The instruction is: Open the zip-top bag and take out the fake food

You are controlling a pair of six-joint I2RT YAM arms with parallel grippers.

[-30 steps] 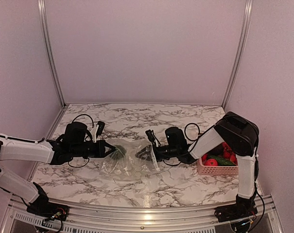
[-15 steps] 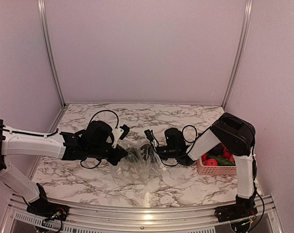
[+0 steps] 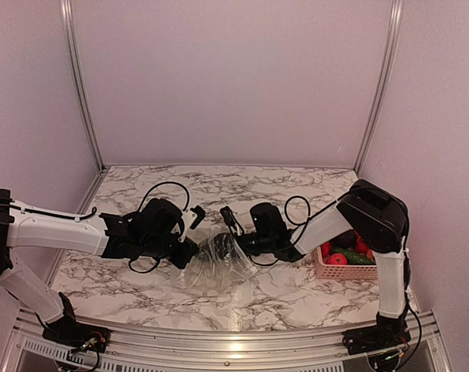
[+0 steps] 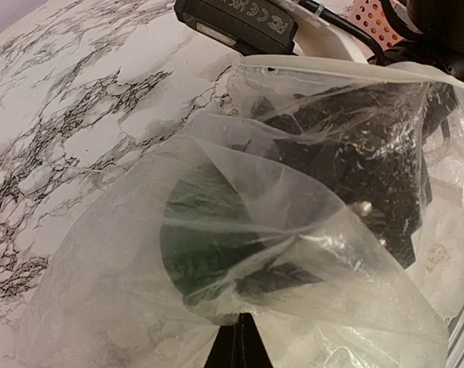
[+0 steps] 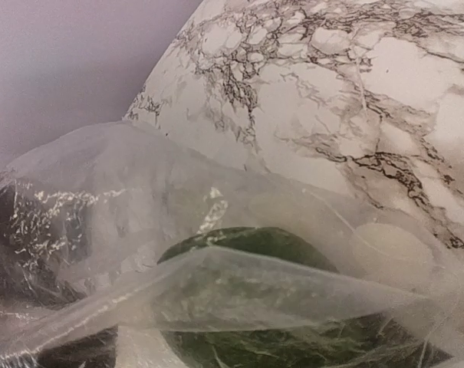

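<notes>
On the left, the left gripper [image 3: 189, 249] is seen with its jaws pressed fully together, and a fold of the clear, crinkly plastic zip-top bag [image 3: 218, 262] is pinched at their tips (the film fans out straight from the closed fingertips [image 4: 235, 349] in the left wrist view). The bag is bunched between the two grippers, over the white, grey-veined marble tabletop [image 3: 296, 194]. Inside it, a dark green rounded plastic toy piece [image 4: 208, 245] is lodged just ahead of the left jaws. Moving right, the right gripper [image 3: 236, 239] is shown with jaws spread wide and nothing clamped. The bag's far side is pressed against them, though whether a finger is inside the mouth cannot be told. Farther right, red toy pieces [image 3: 337, 259] and a green cucumber [image 3: 360, 261] are seen in the pink slotted plastic basket [image 3: 350, 273], well apart from the bag.
</notes>
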